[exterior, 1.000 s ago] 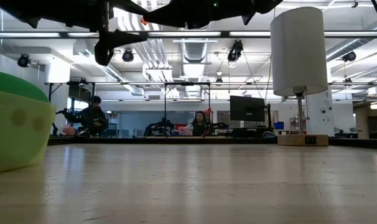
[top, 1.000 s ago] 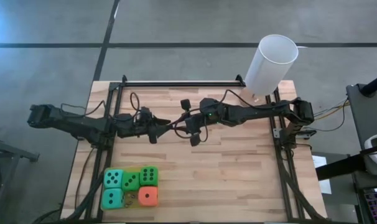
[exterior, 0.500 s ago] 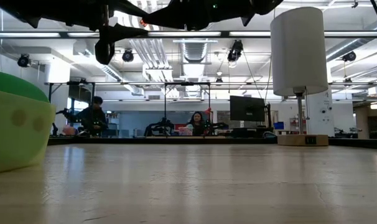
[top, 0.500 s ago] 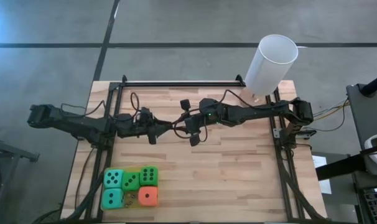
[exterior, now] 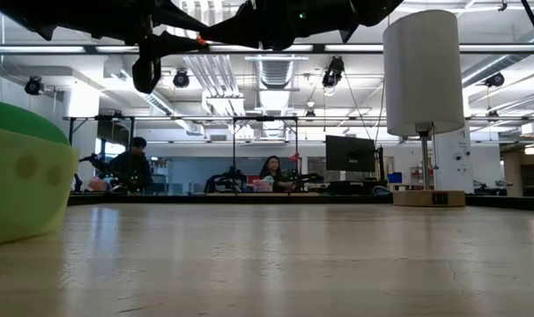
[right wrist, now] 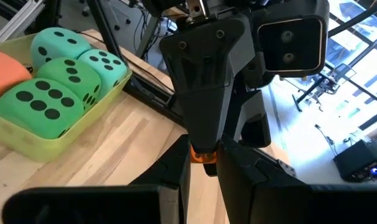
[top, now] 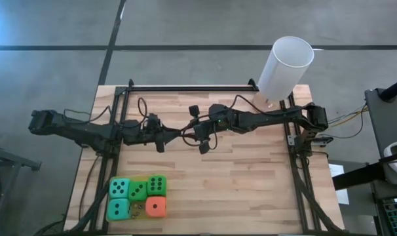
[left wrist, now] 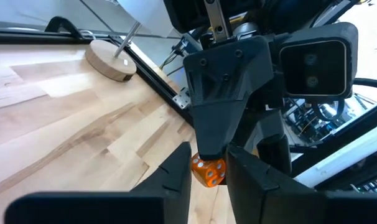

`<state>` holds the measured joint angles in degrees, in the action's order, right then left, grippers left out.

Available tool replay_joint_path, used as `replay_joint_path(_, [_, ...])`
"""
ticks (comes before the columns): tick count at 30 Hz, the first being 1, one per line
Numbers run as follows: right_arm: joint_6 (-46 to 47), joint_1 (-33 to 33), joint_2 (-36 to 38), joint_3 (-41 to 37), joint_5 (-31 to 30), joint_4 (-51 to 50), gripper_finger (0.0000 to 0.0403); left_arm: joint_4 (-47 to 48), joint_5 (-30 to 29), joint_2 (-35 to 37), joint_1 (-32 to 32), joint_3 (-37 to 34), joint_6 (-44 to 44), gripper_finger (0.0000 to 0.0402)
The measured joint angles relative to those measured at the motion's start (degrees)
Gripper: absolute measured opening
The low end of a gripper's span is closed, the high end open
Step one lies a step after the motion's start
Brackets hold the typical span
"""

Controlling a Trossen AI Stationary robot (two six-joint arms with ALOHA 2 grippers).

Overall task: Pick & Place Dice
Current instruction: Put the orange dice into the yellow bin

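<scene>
Both arms meet high above the middle of the table, gripper to gripper, around. A tiny orange die with pale pips sits between them, and a speck of orange shows in the low view. My right gripper is shut on it, and my left gripper is closing on it. Five big soft dice rest in a yellow-green tray at the table's near left: teal, teal, green, green and orange-red. My left gripper is closing its two fingers around the tiny orange die, one at each side face, coming level from the table's left. The die is lifted clear, high above the table. My right gripper pinches the same die between its fingers, level from the table's right and turned crosswise to the left fingers, which cover the die's upper part.
A tall white cylinder stands on a thin post and a round wooden foot at the far right corner. Black rails frame the tabletop. Bare wood lies across the middle and near right. People sit in the room beyond.
</scene>
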<state>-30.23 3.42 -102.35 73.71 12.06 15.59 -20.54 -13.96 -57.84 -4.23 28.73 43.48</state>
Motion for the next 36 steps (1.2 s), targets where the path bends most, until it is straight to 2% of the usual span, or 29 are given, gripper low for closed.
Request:
replay_joint_path(7, [-0.18, 0.00, 0.00, 0.00, -0.01, -0.07, 0.0059, 0.07, 0.04, -0.02, 0.00, 0.00, 0.02, 0.0086])
replay_joint_path(13, [0.47, 0.00, 0.00, 0.00, -0.03, -0.22, 0.0063, 0.03, 0.04, -0.06, 0.00, 0.00, 0.02, 0.0075])
replay_joint_path(22, [0.49, -0.07, 0.00, 0.21, -0.19, 0.19, 0.0126, -0.01, 0.21, -0.17, 0.04, 0.07, 0.04, 0.0074])
replay_joint_path(36, [0.23, -0.15, 1.59, 0.24, 0.01, -2.87, 0.0184, 0.59, -0.15, -0.12, 0.04, 0.04, -0.20, 0.0017])
